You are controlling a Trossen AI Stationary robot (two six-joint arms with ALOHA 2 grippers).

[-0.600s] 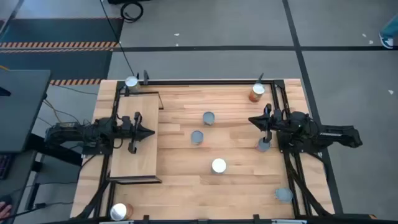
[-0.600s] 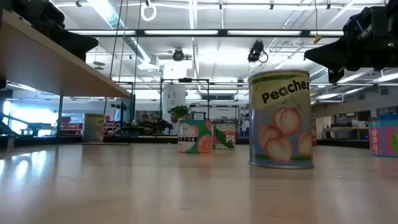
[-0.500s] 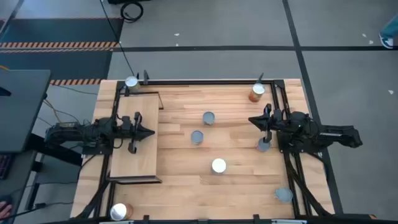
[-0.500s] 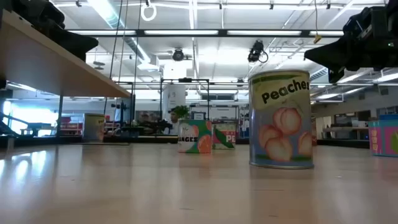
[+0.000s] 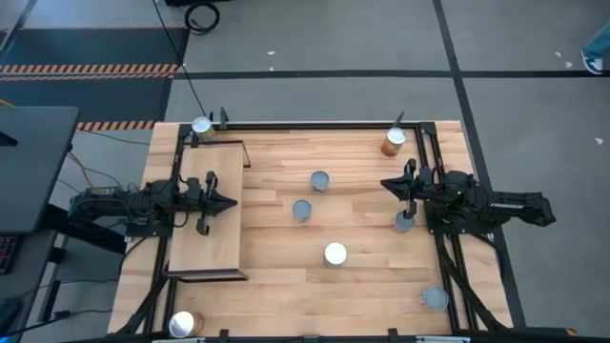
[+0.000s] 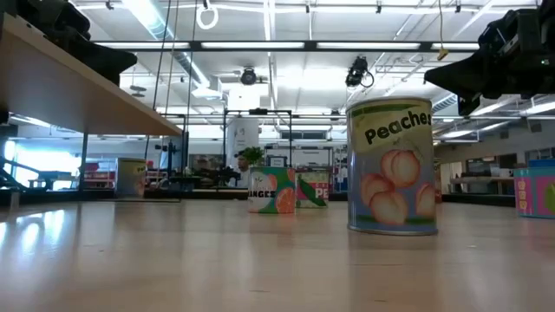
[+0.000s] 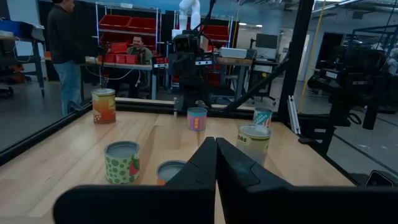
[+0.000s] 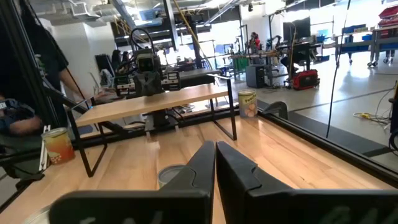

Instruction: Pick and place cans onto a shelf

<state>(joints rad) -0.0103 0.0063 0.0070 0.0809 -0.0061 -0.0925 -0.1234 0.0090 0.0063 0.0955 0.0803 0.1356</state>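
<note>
Right, nothing is picked yet, so I'd open a gripper before descending. My left gripper hovers over the shelf at the table's left edge, fingers pressed together and empty; my right gripper hangs near the right edge, likewise closed on nothing. The cans stand scattered across the table, some at its corners, none on the shelf. I'd come straight down on the blue-topped can just beside my right arm: smooth round tin walls slip off-centre. The shelf is flat pale plywood, black-framed.
</note>
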